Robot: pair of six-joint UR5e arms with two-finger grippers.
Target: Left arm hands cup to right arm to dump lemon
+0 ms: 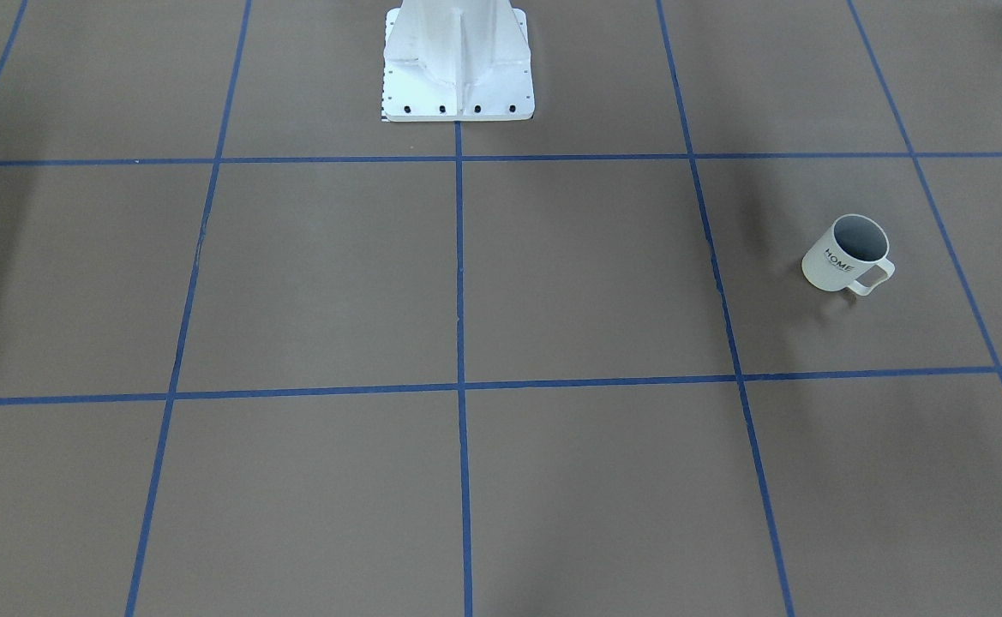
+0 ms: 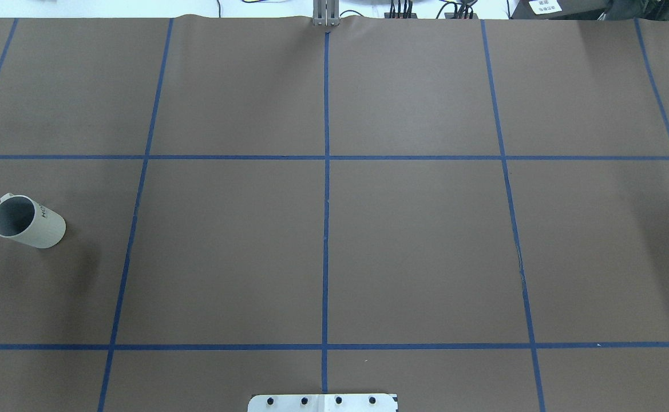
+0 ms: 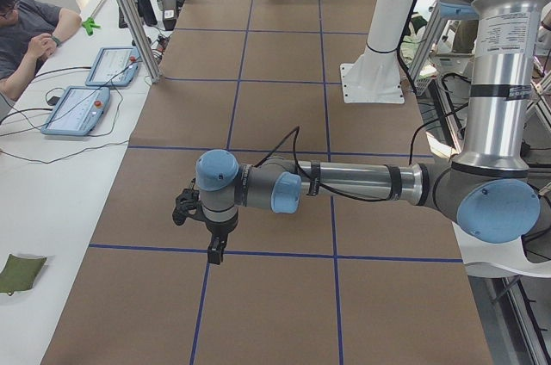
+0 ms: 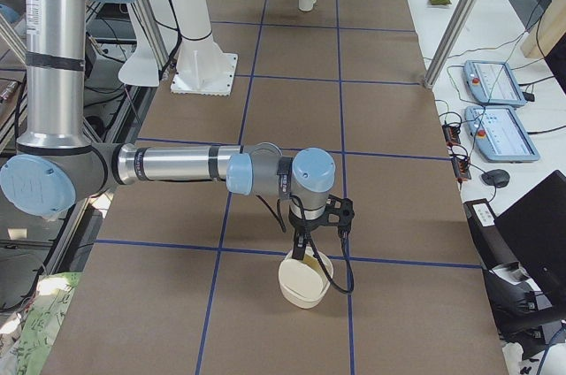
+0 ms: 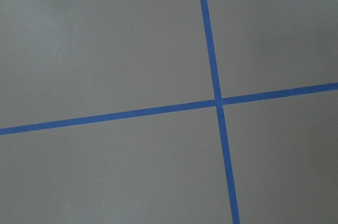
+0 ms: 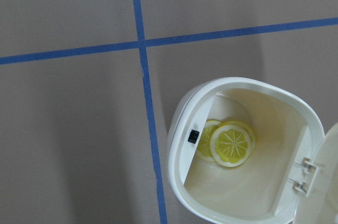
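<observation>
- While both arms reach out low over the table (image 1: 552, 283), the cup (image 1: 848, 254) stands upright on the robot's left side, well apart from either gripper;
- left gripper (image 3: 213, 251) hangs above a tape cross (image 5: 218, 101); whether its jaws are parted cannot be told;
- right gripper (image 4: 302, 251) hangs over a white bin (image 6: 237, 83) holding the lemon (image 6: 232, 143); its jaws likewise cannot be judged.

Opposed overhead and front views; common cup (image 1: 846, 254)
</observation>
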